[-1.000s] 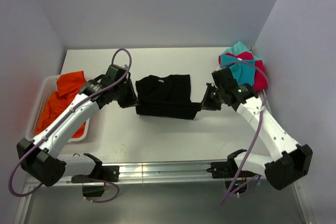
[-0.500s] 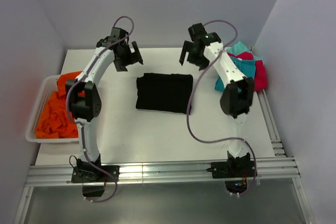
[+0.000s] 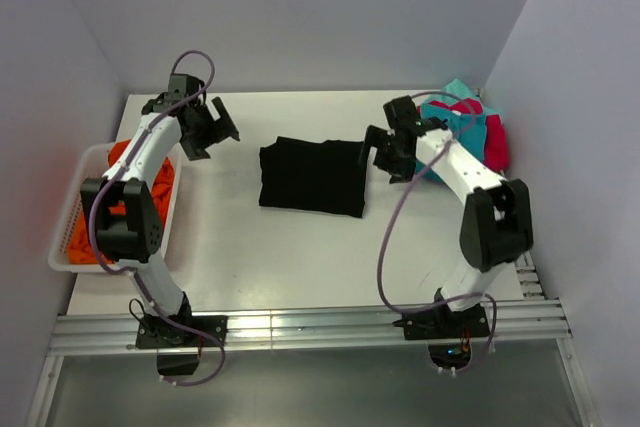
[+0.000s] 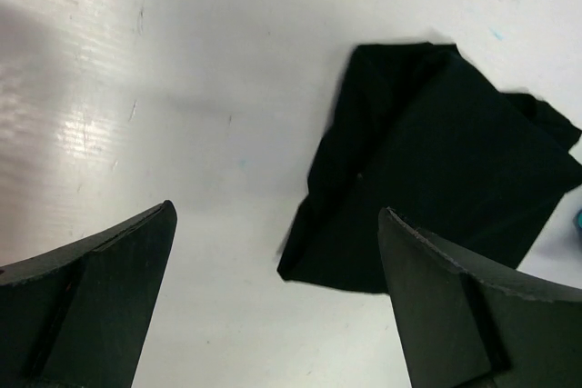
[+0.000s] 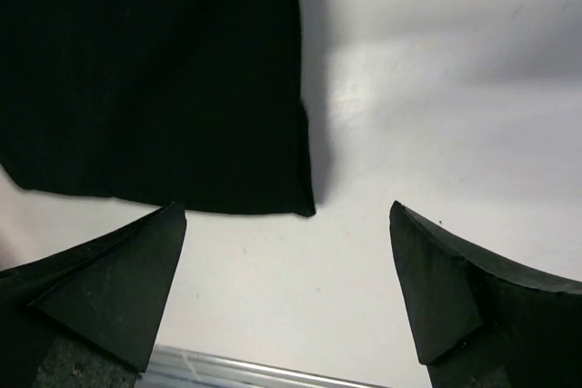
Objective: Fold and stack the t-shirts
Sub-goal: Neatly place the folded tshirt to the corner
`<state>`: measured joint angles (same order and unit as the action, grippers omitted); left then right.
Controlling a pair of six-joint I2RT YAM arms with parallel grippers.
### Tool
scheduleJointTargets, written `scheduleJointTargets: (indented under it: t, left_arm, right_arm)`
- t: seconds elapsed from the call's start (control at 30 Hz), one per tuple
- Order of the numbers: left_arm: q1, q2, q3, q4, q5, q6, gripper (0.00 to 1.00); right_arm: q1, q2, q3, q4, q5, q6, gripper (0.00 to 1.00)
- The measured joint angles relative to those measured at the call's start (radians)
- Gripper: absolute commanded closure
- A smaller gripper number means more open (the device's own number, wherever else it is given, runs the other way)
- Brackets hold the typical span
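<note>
1. Opened wide and empty, the left gripper (image 3: 210, 131) and right gripper (image 3: 379, 159) are held either side of the folded black cloth t-shirt (image 3: 312, 178).
2. Its fold is not finished yet; it is laid flat on the white table (image 3: 300, 267).
3. Next, the right gripper should grip the black t-shirt at its right side again.

Overhead view, with the arm bases (image 3: 180, 332) at 6 o'clock. A folded t-shirt (image 3: 312, 178) lies flat on the table (image 3: 300, 267), just past its centre toward 12 o'clock. A basket (image 3: 62, 247) sits at 9 o'clock on the table's left edge, and a heaped t-shirt (image 3: 78, 239) lies inside it. At 2 o'clock, in the far right corner, lies a pile of t-shirts (image 3: 490, 142). The left gripper (image 3: 218, 132) is at 10 o'clock from the folded t-shirt, apart from it, between it and the basket. The right gripper (image 3: 374, 155) is at 3 o'clock from it, just beside its right edge, between it and the pile.
</note>
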<state>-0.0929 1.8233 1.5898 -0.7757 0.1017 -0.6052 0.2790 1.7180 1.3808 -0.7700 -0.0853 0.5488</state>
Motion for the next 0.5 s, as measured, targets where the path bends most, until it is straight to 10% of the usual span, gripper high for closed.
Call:
scheduleJointTargets:
  t: [0.5]
  left_arm:
    - [-0.004, -0.126, -0.158, -0.003, -0.002, -0.007, 0.01]
  right_arm:
    - [0.011, 0.132, -0.112, 0.278, -0.178, 0.061, 0.00]
